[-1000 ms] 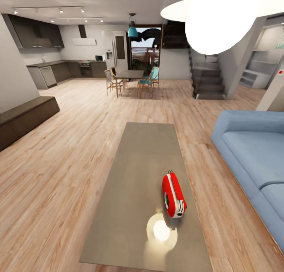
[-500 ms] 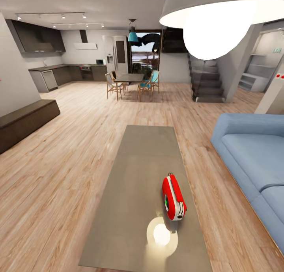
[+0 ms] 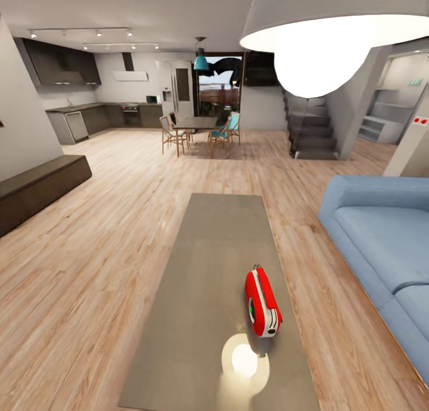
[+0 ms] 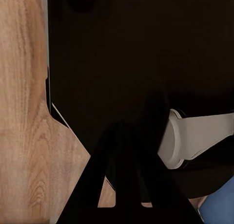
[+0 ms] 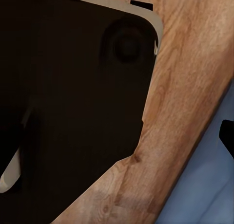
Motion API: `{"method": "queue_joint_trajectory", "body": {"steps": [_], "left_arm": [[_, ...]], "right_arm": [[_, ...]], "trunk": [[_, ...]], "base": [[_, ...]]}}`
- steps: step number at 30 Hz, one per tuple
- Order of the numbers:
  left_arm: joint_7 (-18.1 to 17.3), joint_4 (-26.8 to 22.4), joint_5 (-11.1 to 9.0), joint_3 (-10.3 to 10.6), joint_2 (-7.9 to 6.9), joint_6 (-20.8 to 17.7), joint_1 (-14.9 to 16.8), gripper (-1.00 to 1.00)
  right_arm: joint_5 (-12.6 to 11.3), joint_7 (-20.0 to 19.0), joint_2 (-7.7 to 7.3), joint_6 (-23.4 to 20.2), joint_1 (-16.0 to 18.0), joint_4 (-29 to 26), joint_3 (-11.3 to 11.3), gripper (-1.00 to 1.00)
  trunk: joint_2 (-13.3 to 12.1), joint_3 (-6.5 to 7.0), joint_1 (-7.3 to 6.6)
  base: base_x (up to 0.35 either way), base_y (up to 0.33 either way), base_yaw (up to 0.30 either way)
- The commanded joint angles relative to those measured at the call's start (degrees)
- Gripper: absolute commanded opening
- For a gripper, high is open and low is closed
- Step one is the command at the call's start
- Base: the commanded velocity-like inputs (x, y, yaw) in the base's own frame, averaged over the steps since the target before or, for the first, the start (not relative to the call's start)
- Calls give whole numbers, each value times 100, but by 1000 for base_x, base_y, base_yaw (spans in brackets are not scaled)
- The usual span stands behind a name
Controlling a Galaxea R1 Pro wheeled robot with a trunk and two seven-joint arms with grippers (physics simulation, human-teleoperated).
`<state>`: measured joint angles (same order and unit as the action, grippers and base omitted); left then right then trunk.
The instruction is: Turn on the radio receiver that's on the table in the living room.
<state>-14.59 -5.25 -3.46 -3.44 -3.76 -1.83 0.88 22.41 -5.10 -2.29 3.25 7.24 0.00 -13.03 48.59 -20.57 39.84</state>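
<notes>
Radio (image 3: 261,302) on table (image 3: 214,250), sofa (image 3: 381,238) beside; pincer state can't tell.

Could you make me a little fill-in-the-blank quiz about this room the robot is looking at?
1. The red radio receiver stands on the long grey-brown ____.
2. Right of the table is a sofa coloured ____.
3. The floor is made of light ____ planks.
4. Near the radio, the tabletop reflects the white pendant ____.

Missing words: table; blue; wood; lamp.

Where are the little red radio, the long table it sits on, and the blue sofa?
radio receiver (image 3: 262,302): head view, red top.
table (image 3: 214,250): head view, bare grey-brown top.
blue sofa (image 3: 387,238): head view, seat cushion.
</notes>
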Motion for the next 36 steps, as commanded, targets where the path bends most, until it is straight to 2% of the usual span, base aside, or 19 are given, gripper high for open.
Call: {"method": "queue_joint_trajectory", "body": {"steps": [1,36], "left_arm": [[0,1,-1,0,0,0,0,-100],[9,3,-19,2,-6,-10,0,-100]], "right_arm": [[0,0,0,0,1,0,0,100],[-13,0,0,0,1,0,-7,100]], "trunk": [[0,9,0],[0,326,0]], "base": [[0,0,0],[0,0,0]]}}
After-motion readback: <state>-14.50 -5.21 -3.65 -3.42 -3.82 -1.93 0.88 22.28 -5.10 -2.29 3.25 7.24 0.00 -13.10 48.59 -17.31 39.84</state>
